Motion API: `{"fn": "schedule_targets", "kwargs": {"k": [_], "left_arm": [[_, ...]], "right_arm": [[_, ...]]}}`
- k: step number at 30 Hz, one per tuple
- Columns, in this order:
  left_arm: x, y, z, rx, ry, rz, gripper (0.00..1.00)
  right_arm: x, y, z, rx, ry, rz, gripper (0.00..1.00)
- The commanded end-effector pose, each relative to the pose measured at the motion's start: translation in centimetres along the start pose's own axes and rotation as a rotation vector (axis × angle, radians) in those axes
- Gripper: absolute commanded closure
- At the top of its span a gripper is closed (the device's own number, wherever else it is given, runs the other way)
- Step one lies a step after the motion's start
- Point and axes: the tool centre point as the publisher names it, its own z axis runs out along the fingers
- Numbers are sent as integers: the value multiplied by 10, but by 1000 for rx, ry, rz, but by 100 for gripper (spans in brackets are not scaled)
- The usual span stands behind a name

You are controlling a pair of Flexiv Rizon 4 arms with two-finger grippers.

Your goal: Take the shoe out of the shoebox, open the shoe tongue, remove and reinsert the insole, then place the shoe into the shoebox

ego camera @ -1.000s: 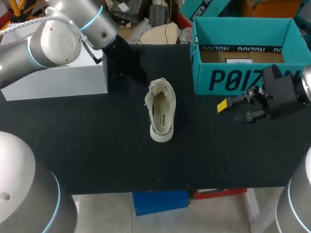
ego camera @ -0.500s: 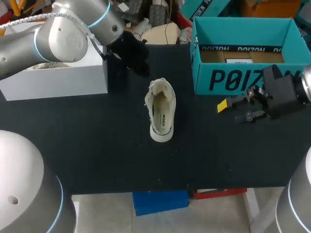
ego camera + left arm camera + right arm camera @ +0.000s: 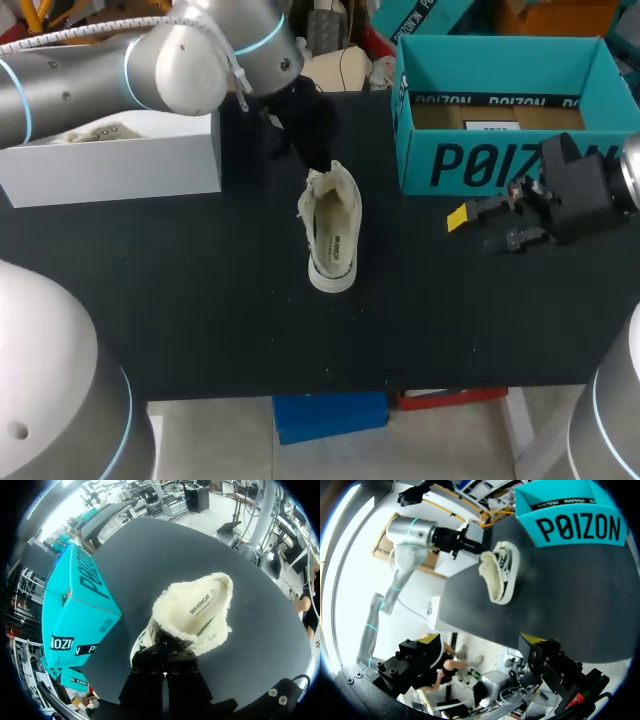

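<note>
Left gripper (image 3: 167,641), fingers pressed together, sits at the front of the cream fluffy-lined shoe (image 3: 330,228), likely to pull it open; right gripper (image 3: 481,639) hangs spread wide

A robotics lab: left arm (image 3: 150,70) and right arm (image 3: 600,185) at a black table (image 3: 200,300)

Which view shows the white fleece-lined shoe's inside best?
The left wrist view: the white fleece-lined shoe is close, its opening facing the camera. The head view shows the shoe small from above; the right wrist view, small, obliquely.
</note>
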Motion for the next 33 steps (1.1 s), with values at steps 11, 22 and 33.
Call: {"fn": "schedule_targets", "kwargs": {"k": [11,22,33], "left_arm": [[24,-9,41,37,59,42,100],[46,-21,45,117,70,24,100],[60,-37,-18,158,69,-5,0]], "right_arm": [[0,0,0,1,-2,1,0],[0,0,0,1,-2,1,0],[0,0,0,1,-2,1,0]]}}
